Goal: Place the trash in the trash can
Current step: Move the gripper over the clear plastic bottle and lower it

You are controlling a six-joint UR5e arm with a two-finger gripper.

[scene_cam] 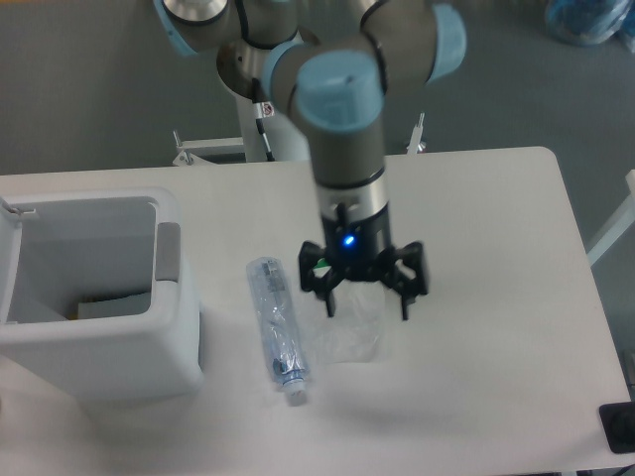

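The plastic bag [349,332] lay flat on the table [496,297], roughly mid-table, its upper part hidden behind the pincer [364,302], so the green top strip showed only as a sliver near the left finger. What could be seen of it ran lengthwise away from the camera, though the covered end made that uncertain. Just beside its left edge lay the crushed bottle [277,327], also on the table. The bottle's long axis ran nearly front to back, tilted slightly, with the white cap [295,396] at the near end pointing toward the camera and a little to the right.

The pincer hung directly over the bag with both fingers spread wide apart and nothing between them. The fingertips were well above the bag, not touching it.

The step in hand looked like the approach to grasp the bottle; neither piece had reached the trash can [89,297], which stood at the left edge of the table, well apart from the bag. The next move would call for going left to the bottle, lowering onto it and closing near its cap.
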